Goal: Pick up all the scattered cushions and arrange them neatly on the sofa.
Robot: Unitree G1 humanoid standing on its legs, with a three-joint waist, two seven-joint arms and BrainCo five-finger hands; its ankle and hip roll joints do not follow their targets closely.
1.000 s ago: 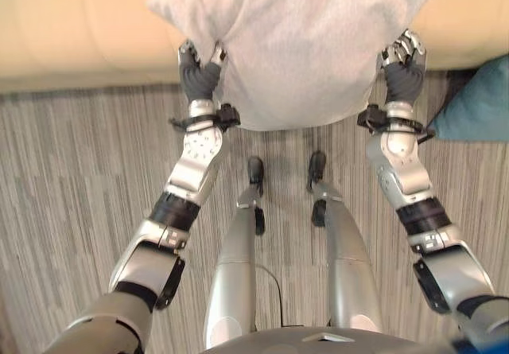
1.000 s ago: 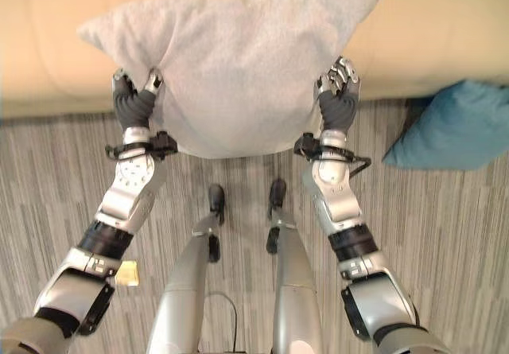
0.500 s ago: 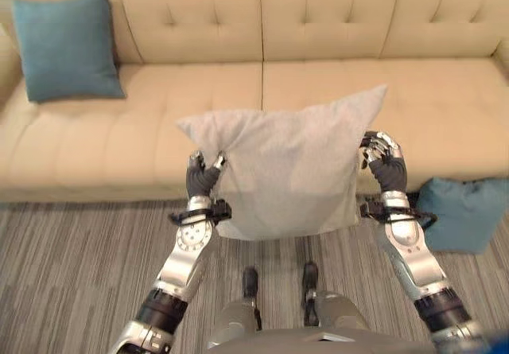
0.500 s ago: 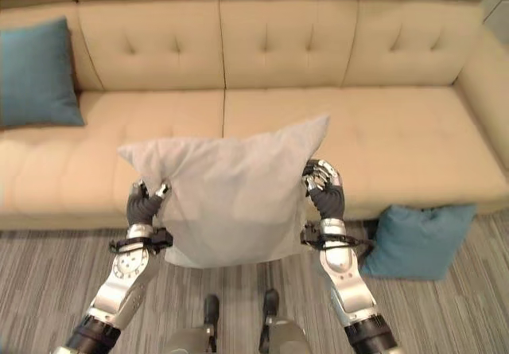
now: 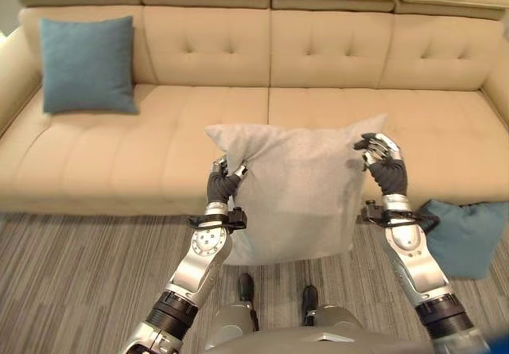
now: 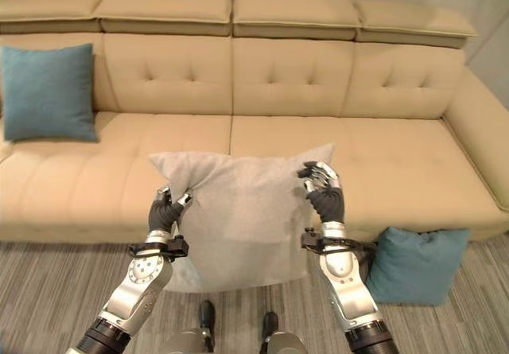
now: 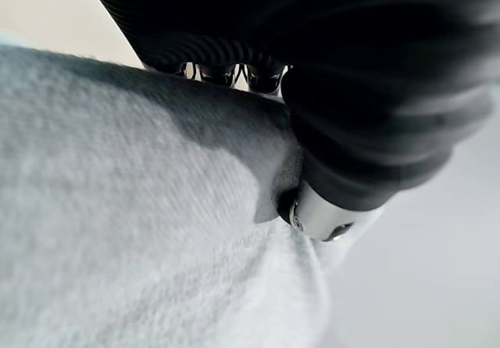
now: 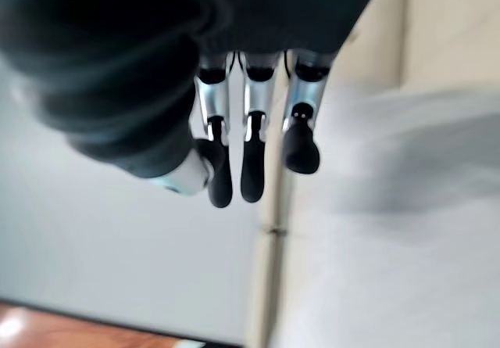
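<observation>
Cushion (image 6: 48, 91) on sofa (image 6: 398, 163) left; another (image 6: 415, 262) seemingly floored right.

The grey cushion (image 5: 298, 187) is a soft, matt woven cloth with a fine nap, the two teal cushions (image 5: 87, 64) (image 6: 415, 264) look like a similar matt fabric, the beige sofa (image 6: 262, 75) has smooth tufted upholstery with a faint sheen, and the floor (image 5: 71, 282) is streaky grey carpet.

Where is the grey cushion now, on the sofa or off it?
Off it: the grey cushion hangs in front of the sofa, gripped at its left side by the left hand only.
</observation>
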